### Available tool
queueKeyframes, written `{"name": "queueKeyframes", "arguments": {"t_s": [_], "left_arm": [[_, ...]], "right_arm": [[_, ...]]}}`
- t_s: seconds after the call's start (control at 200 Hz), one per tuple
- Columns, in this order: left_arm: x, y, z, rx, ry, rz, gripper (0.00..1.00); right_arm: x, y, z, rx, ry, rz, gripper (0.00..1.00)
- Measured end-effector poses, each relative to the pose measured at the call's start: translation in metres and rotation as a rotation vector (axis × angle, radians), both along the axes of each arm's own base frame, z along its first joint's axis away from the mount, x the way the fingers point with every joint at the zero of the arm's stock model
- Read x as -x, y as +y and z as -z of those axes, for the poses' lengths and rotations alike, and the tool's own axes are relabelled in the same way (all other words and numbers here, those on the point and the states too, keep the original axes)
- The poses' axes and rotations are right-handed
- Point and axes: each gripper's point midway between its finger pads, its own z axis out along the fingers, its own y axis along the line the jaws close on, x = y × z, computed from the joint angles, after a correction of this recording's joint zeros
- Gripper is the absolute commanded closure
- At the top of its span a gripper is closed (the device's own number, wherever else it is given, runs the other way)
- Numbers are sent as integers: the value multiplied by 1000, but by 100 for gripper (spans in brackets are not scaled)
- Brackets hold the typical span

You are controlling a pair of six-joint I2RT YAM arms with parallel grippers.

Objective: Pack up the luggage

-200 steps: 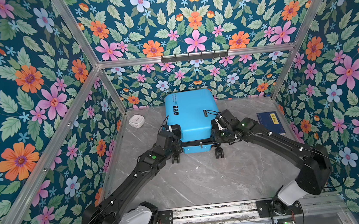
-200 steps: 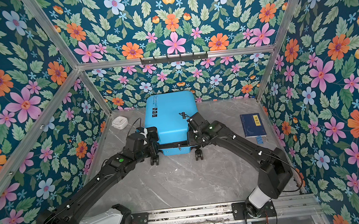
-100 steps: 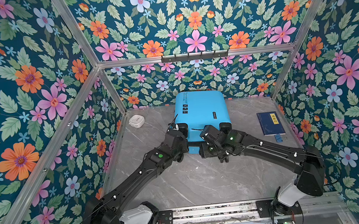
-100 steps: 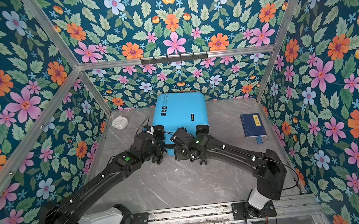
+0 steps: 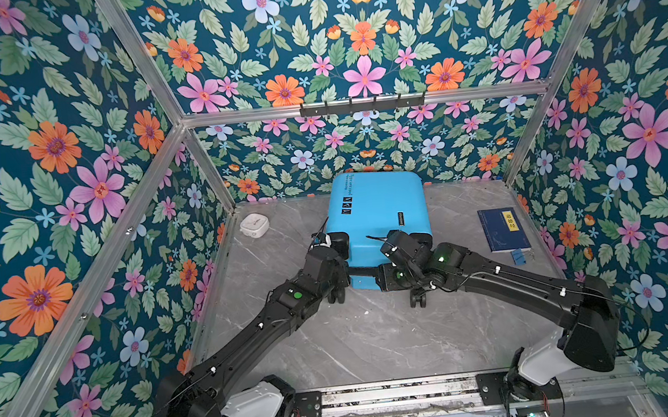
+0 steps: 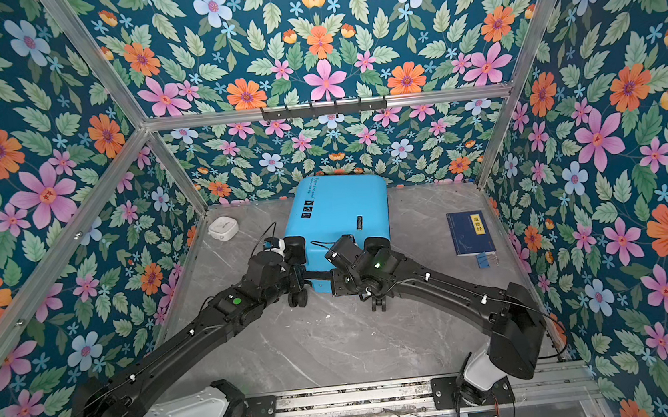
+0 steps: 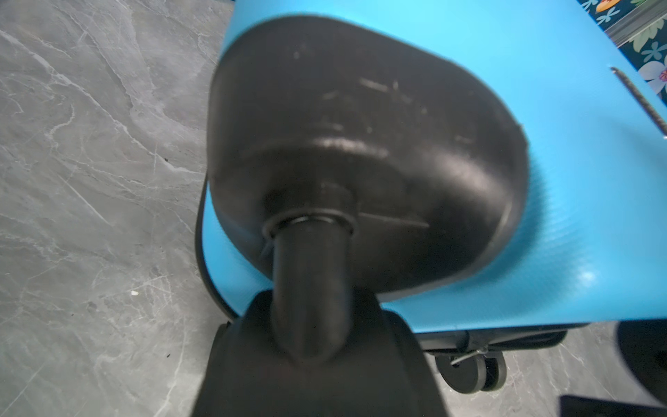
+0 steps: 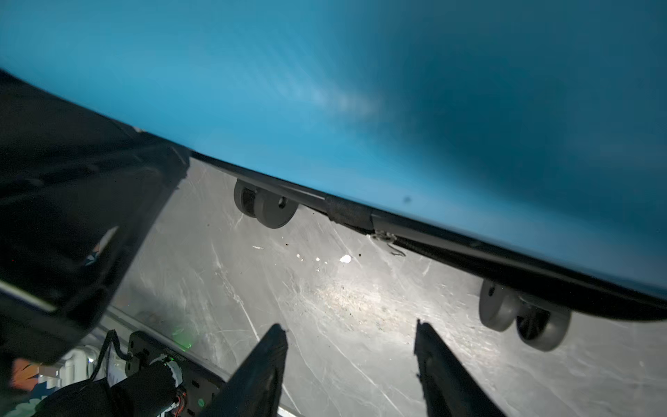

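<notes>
While sky-blue hard-shell suitcase [image 5: 374, 214] lies shut at grey marble desk's [image 5: 357, 341] 12 o'clock: left gripper [image 5: 332, 251] against black caster [image 7: 310, 289], grip untellable; right gripper [image 8: 352, 368] released beside 6 o'clock edge. Brace corner; open slowly.

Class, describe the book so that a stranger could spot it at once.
Start at the big sky-blue luggage. Look right of it, toward the flowered side wall: the book lies flat there. It alone is dark blue with a yellow label.

The luggage [image 5: 378, 209] is smooth, faintly glossy plastic — its caster wheels [image 8: 265, 204] matt black — the table [image 5: 357, 341] veined grey stone-look.
</notes>
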Motion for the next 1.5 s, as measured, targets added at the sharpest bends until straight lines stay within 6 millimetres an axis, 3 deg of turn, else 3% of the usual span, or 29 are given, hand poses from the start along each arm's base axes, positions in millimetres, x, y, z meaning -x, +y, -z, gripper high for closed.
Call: {"name": "queueKeyframes", "arguments": {"t_s": [0.155,0.37,0.87,1.11,1.375,1.5], "left_arm": [[1,1,3,-8,5,-3,100],[6,7,7,-7,1,-7,100],[15,13,15,81,-19,-109,100],[11,8,13,197,-47,-166,100],[7,6,11,217,-42,-186,100],[4,3,11,223,-43,-185,100]], "right_arm": [[-14,6,7,-6,-13,23,35],[-42,-11,10,-21,9,87,26],[-92,3,14,47,36,-50,22],[-96,3,9,71,3,-115,18],[-94,-2,-35,16,-153,-139,18],[-81,3,-42,12,-187,-172,27]]}}
